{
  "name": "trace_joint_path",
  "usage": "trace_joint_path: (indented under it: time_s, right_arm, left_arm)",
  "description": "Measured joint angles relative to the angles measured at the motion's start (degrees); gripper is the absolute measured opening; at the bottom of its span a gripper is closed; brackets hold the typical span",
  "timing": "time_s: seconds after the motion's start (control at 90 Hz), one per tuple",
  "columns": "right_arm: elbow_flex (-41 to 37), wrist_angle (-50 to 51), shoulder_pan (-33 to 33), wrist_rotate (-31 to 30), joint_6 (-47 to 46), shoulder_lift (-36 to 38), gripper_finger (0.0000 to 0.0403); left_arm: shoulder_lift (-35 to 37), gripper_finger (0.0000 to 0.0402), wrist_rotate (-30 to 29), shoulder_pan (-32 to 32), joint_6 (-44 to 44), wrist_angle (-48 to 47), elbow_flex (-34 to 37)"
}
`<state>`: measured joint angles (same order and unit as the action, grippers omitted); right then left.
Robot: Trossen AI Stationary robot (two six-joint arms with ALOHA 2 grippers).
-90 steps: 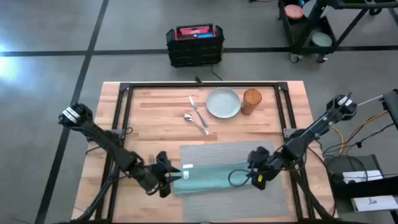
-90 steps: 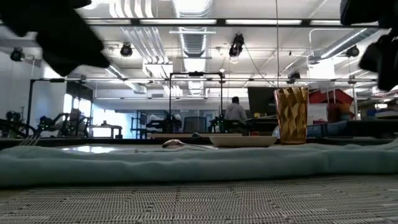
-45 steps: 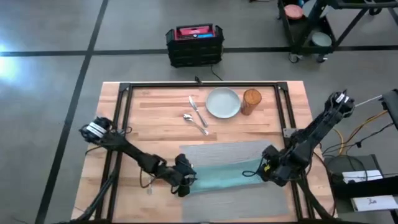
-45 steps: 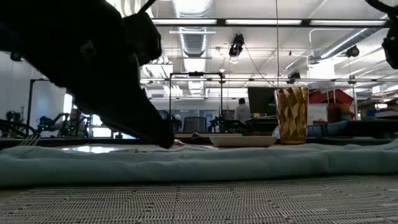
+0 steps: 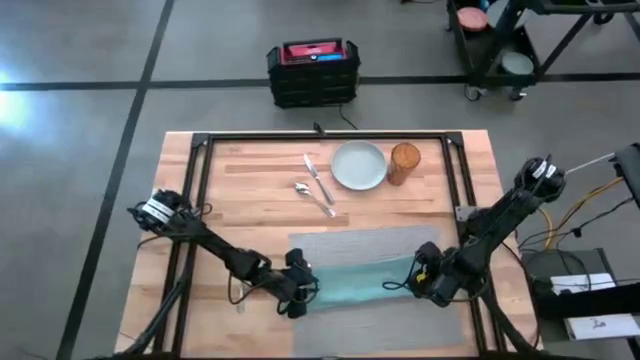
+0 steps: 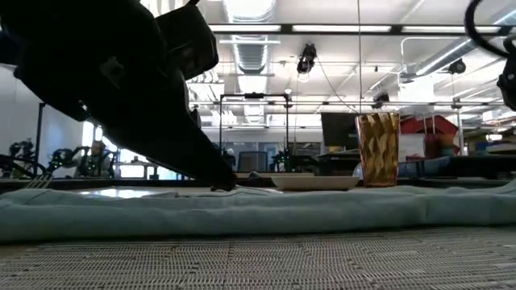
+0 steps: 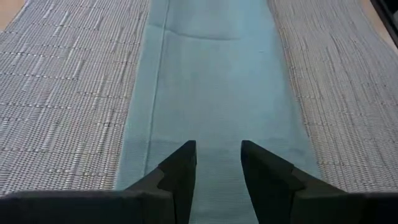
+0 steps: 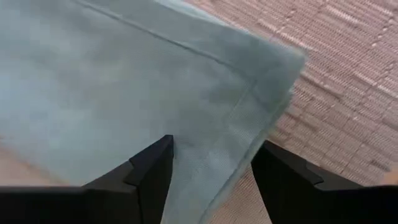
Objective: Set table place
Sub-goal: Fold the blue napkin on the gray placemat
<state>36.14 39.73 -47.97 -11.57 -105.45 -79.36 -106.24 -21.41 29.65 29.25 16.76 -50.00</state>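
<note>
From my overhead feed I count one grey placemat [image 5: 375,250] in the lower middle of the table [image 5: 250,190], with one teal napkin [image 5: 360,283] lying across it as a long folded strip. Both claws are down at that napkin, one at each end. The left gripper [image 5: 300,293] sits at the napkin's left end, fingers [image 7: 180,171] spread a narrow gap with the cloth flat beneath and nothing pinched. The right gripper [image 5: 425,280] is over the right end, fingers [image 8: 152,168] parted wide above the napkin's corner, also gripping nothing.

Upper middle of the frame holds the rest: one pale plate [image 5: 359,165], one amber glass [image 5: 404,163] just right of it, and two pieces of silverware [image 5: 316,187] left of the plate. One black crate [image 5: 313,72] sits on the floor beyond the table.
</note>
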Motion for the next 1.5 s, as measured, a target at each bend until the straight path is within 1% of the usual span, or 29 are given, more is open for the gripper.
trace_joint_path:
  time_s: [0.222, 0.367, 0.467, 0.522, 0.644, 0.811, 1.022, 1.156, 1.289, 1.322, 1.5]
  right_arm:
    - [0.04, 0.19, -0.02, 0.00, 0.48, -0.62, 0.0173]
    - [0.04, 0.30, 0.00, 0.02, 2.59, -0.25, 0.0160]
    - [0.06, 0.27, 0.26, 1.37, 2.97, 0.25, 0.0152]
    - [0.07, 0.28, 0.24, 1.57, 2.57, 0.27, 0.0147]
    - [0.07, 0.24, 0.24, 1.09, 1.97, 0.29, 0.0138]
    - [0.07, 0.19, 0.50, 1.10, 1.92, 0.29, 0.0125]
    - [0.07, -0.01, 0.50, 0.39, 0.10, -0.21, 0.0105]
    - [0.07, -0.18, 0.50, 0.02, 3.01, -1.09, 0.0078]
    - [0.07, -0.10, 0.50, -0.22, 3.53, -1.04, 0.0020]
    - [0.07, -0.18, 0.50, -0.28, 3.75, -1.00, 0.0011]
    - [0.07, 0.66, 0.55, 0.00, 3.02, 1.04, 0.0006]
  left_arm:
    - [0.15, 0.0114, 0.00, 0.18, 0.16, 1.12, -0.15]
    - [0.22, 0.0114, -0.39, -0.17, -1.76, 1.22, -2.21]
    - [-0.29, 0.0114, -1.87, -1.38, -0.39, 1.03, -3.57]
    - [-1.00, 0.0114, -1.34, -2.14, -1.01, 1.15, -4.49]
    - [-3.12, 0.0114, -0.15, -2.73, -5.62, 1.26, -5.50]
    - [-7.28, 0.0114, 1.46, -2.82, -6.07, 1.50, -7.23]
    - [-10.40, 0.0114, 1.46, -2.91, -7.90, 1.85, -9.50]
    - [-10.47, 0.0114, 1.44, -2.91, -9.04, 1.83, -9.57]
    - [-10.31, 0.0114, 1.29, -2.91, -9.74, 1.50, -10.33]
    - [-10.29, 0.0114, 1.29, -2.91, -9.97, 1.55, -10.55]
    - [-10.21, 0.0114, 1.27, -2.86, -10.52, 1.63, -10.73]
